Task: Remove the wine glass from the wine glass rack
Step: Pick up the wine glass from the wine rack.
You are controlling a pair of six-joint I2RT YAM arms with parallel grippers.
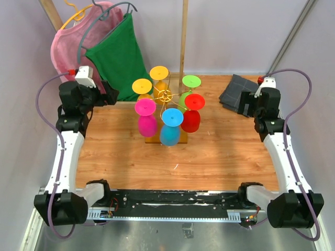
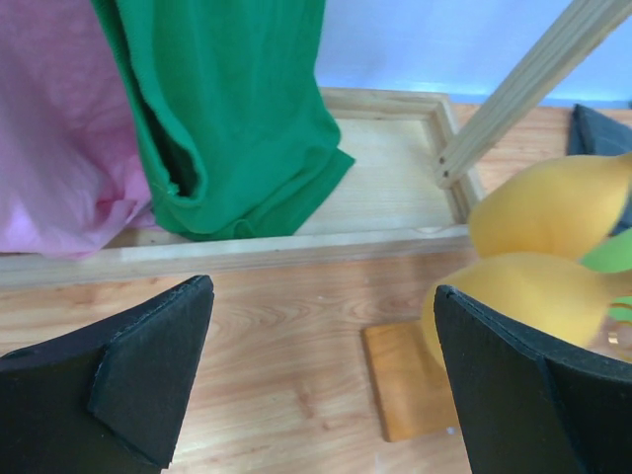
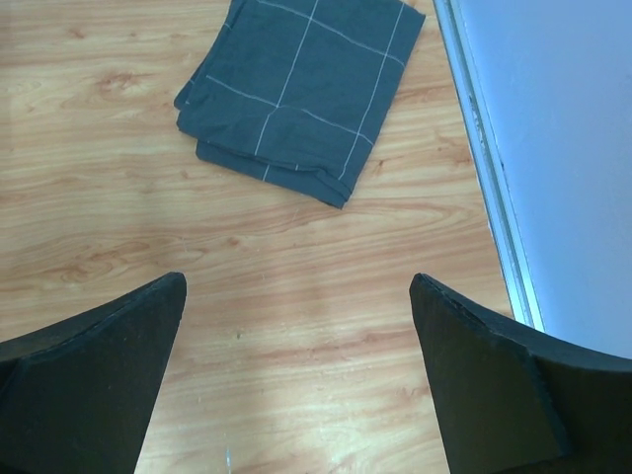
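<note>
Left gripper (image 2: 321, 296) and right gripper (image 3: 298, 286) gape wide, empty. No wine glass (image 1: 170, 134) is off the wine glass rack (image 1: 164, 95) yet.

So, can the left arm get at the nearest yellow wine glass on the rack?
Probably yes. The left pincer is open, the nearest yellow wine glass hangs right beside it, nothing between; the green shirt hangs apart.

White/blk arms (image 1: 65, 151), purple cables (image 1: 37, 104); L end effector (image 2: 321, 326), R end effector (image 3: 296, 316) blk.
</note>
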